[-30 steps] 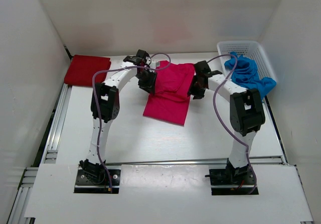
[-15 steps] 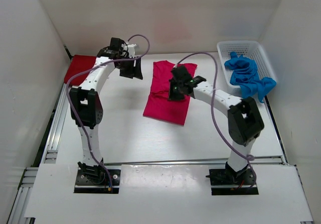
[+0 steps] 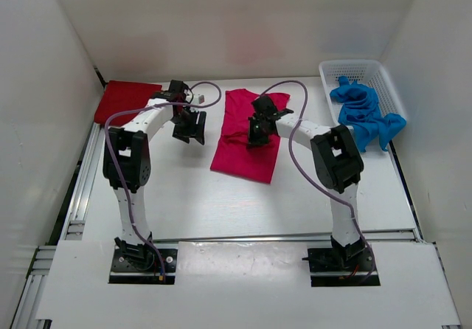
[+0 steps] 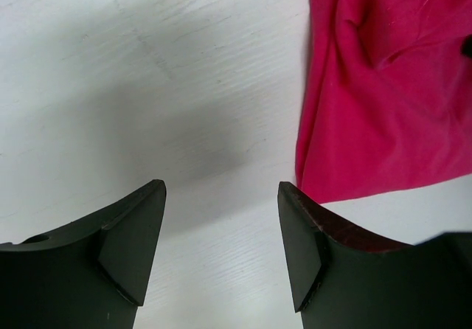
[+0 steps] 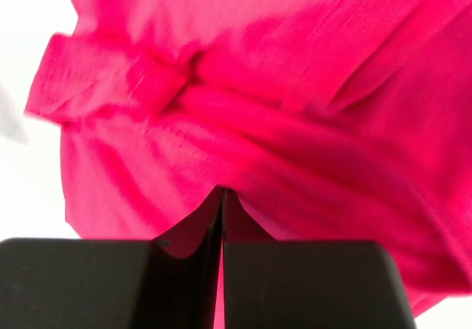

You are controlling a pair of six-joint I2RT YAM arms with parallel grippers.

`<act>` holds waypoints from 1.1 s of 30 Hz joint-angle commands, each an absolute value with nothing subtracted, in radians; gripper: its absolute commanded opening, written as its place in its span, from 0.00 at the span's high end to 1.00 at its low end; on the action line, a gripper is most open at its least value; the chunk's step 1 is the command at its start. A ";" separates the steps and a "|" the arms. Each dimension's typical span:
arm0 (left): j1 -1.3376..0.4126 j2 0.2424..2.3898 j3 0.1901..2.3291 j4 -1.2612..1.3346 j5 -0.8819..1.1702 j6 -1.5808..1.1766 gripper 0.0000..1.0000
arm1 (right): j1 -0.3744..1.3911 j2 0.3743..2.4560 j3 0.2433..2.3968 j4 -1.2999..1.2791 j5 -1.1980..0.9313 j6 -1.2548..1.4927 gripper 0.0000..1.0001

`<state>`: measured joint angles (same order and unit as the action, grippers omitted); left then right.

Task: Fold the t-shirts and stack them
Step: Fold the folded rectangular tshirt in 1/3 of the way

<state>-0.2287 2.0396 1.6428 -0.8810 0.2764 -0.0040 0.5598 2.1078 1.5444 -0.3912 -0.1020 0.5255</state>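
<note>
The magenta-pink t-shirt (image 3: 243, 156) (image 4: 383, 108) (image 5: 295, 85) lies partly folded and wrinkled in the middle of the table. My right gripper (image 3: 254, 136) (image 5: 223, 192) sits shut over its upper middle, fingertips together right at the cloth, with nothing seen between them. To the shirt's left my left gripper (image 3: 189, 131) (image 4: 221, 218) hangs open over bare table, holding nothing. The dark red t-shirt (image 3: 127, 102) lies folded at the back left corner. In the basket at the back right the bright blue t-shirt (image 3: 365, 111) is crumpled and spills over the rim.
The white mesh basket (image 3: 354, 66) stands against the right wall at the back. White walls close in the table on three sides. A metal rail (image 3: 81, 189) runs along the left edge.
My left gripper let go, opened and drew back to the left of the magenta-pink shirt. My right gripper shut and slid left over the shirt, which still lies creased across its middle.
</note>
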 commanded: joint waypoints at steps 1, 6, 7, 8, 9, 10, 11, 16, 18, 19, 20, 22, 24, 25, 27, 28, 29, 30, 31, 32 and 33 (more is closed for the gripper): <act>-0.245 1.976 1.661 -0.857 0.230 0.000 0.27 | 0.531 2.154 1.598 -0.409 -0.097 0.499 1.00; -0.245 2.006 1.671 -0.857 0.221 0.000 0.27 | 0.473 2.194 1.631 -0.419 -0.068 0.499 1.00; -0.245 2.006 1.671 -0.857 0.221 0.000 0.27 | 0.472 2.209 1.658 -0.419 -0.058 0.499 1.00; -0.256 2.006 1.671 -0.857 0.221 0.000 0.27 | 0.457 2.223 1.675 -0.428 -0.049 0.499 1.00; -0.256 2.006 1.671 -0.857 0.212 0.000 0.27 | 0.442 2.223 1.693 -0.428 -0.049 0.499 1.00; -0.270 2.006 1.671 -0.857 0.212 0.000 0.27 | 0.433 2.244 1.747 -0.428 -0.049 0.499 1.00; -0.270 2.006 1.657 -0.857 0.190 0.000 0.27 | 0.419 2.244 1.782 -0.449 -0.064 0.499 1.00; -0.380 2.006 1.570 -0.867 0.135 0.000 0.27 | 0.410 2.305 1.960 -0.468 -0.032 0.465 0.99; -0.408 2.006 1.560 -0.876 0.124 0.000 0.26 | 0.410 2.347 1.999 -0.468 -0.023 0.474 0.96; -0.419 2.020 1.551 -0.876 0.124 0.000 0.26 | 0.410 2.361 2.037 -0.468 -0.003 0.485 0.96; -0.432 2.035 1.551 -0.885 0.124 0.000 0.24 | 0.399 2.374 2.052 -0.468 0.006 0.494 0.96; -0.433 2.066 1.595 -0.914 0.167 0.000 0.21 | 0.388 2.407 2.104 -0.468 0.015 0.521 0.96; -0.433 2.080 1.621 -0.925 0.179 0.000 0.20 | 0.364 2.407 2.134 -0.477 -0.012 0.540 0.95; -0.433 2.089 1.635 -0.925 0.179 0.000 0.18 | 0.350 2.389 2.134 -0.488 -0.024 0.540 0.94; -0.433 2.104 1.650 -0.925 0.192 0.000 0.18 | 0.350 2.298 2.073 -0.488 -0.034 0.525 0.84; -0.433 2.115 1.660 -0.925 0.202 0.000 0.18 | 0.339 2.258 2.033 -0.488 -0.034 0.516 0.77; -0.423 2.134 1.687 -0.925 0.216 0.000 0.18 | 0.339 2.171 1.932 -0.488 -0.034 0.506 0.70; -0.423 2.134 1.704 -0.937 0.245 0.000 0.18 | 0.330 2.125 1.874 -0.509 -0.047 0.506 0.57; -0.423 2.144 1.718 -0.937 0.261 0.000 0.18 | 0.330 2.079 1.809 -0.509 -0.063 0.506 0.54; -0.411 2.134 1.727 -0.937 0.279 0.000 0.18 | 0.318 1.994 1.667 -0.509 -0.087 0.517 0.51; -0.399 2.125 1.727 -0.937 0.294 0.000 0.18 | 0.305 1.955 1.595 -0.509 -0.162 0.517 0.49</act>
